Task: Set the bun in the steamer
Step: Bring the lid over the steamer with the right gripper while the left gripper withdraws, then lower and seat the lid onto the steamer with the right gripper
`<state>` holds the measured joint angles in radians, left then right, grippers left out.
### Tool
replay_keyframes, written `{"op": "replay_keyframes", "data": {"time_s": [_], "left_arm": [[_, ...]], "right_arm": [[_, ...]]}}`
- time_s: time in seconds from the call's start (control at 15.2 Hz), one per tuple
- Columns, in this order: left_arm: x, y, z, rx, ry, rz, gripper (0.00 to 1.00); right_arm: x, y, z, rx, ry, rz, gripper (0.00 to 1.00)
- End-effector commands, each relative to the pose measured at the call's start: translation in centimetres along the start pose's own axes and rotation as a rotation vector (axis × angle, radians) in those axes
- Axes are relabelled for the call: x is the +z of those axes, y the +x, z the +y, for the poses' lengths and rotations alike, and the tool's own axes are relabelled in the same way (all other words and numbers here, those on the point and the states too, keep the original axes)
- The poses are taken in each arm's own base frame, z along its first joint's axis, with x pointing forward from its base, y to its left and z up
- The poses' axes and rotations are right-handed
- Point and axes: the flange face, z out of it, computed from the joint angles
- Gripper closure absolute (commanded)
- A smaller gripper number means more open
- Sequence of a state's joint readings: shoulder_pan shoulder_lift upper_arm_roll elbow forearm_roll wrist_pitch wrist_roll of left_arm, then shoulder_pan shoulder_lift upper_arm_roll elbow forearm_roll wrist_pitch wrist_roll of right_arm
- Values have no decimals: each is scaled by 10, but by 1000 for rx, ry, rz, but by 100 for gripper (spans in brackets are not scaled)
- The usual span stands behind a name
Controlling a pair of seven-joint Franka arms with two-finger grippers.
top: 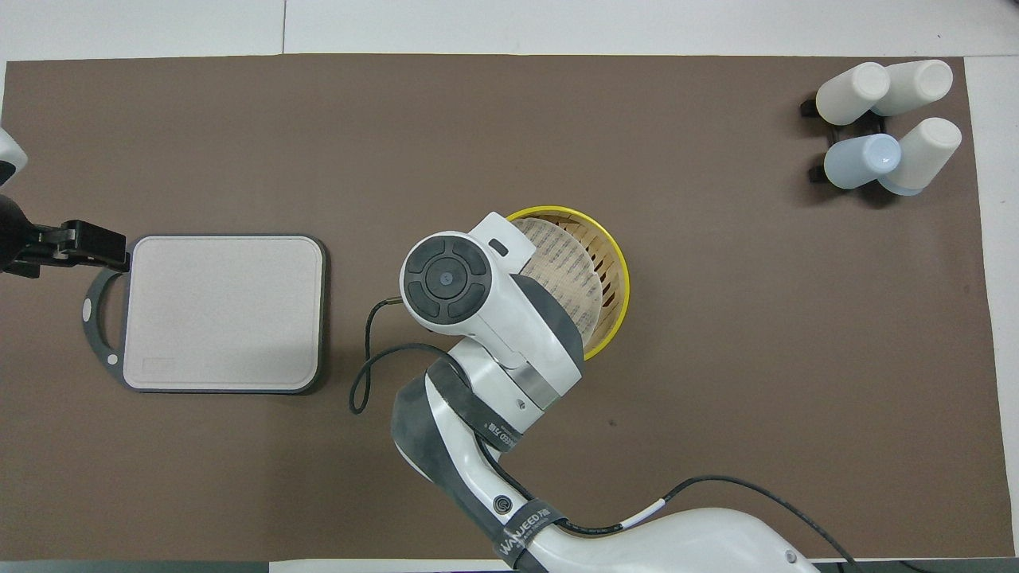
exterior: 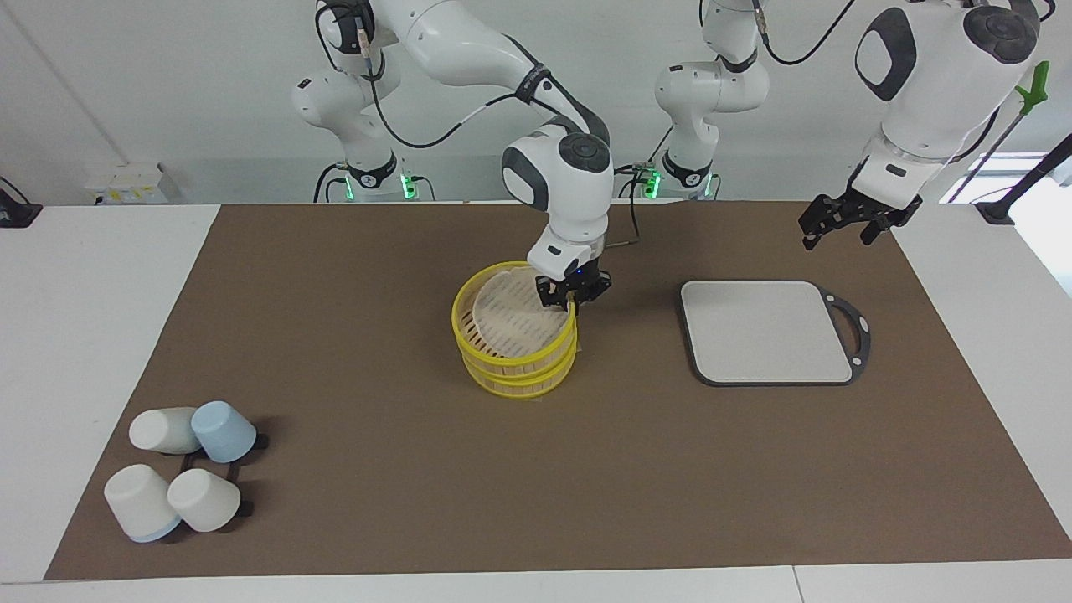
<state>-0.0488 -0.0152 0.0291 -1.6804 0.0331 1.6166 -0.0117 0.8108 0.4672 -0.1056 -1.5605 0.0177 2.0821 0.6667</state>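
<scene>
Right gripper (exterior: 573, 295) down at the rim of the steamer (exterior: 512, 356), on the edge nearest the robots and toward the left arm's end, fingers clamped narrow on that yellow rim. From overhead, gripper hidden under its own wrist, only the arm's white housing showing over the steamer (top: 613, 270).

Steamer itself: two yellow-rimmed baskets stacked, the top one sitting a little askew on the lower. White paper liner (exterior: 511, 314) lying on the slats of the top basket, covering most of the base, bare slats (top: 601, 267) showing along one side. No bun visible anywhere, neither in the steamer nor on the brown mat (exterior: 352, 352); can't tell where it is.

Moving outward: grey cutting board (exterior: 766, 331) with a dark frame and ring handle, flat on the mat, beside the steamer toward the left arm's end, well apart from it. Left gripper (exterior: 846, 222) waiting up in the air over the mat's edge by the board's handle, fingers spread wide, holding nothing.

Toward the right arm's end, farther from the robots: four cups (exterior: 180, 477) clustered on a dark rack, three white, one blue (top: 860, 159), tipped at angles. White desk (exterior: 84, 335) showing around the mat.
</scene>
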Motion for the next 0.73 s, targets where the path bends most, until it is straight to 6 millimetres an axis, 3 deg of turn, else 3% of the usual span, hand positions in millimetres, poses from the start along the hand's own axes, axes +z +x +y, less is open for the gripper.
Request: {"op": "replay_keyframes", "data": {"time_s": [0.0, 0.66], "left_arm": [[-13, 1, -1, 10, -44, -2, 0], [-16, -2, -6, -4, -80, 4, 0]], "right_arm": [[4, -8, -8, 24, 14, 2, 100], [15, 5, 8, 11, 34, 31, 100]]}}
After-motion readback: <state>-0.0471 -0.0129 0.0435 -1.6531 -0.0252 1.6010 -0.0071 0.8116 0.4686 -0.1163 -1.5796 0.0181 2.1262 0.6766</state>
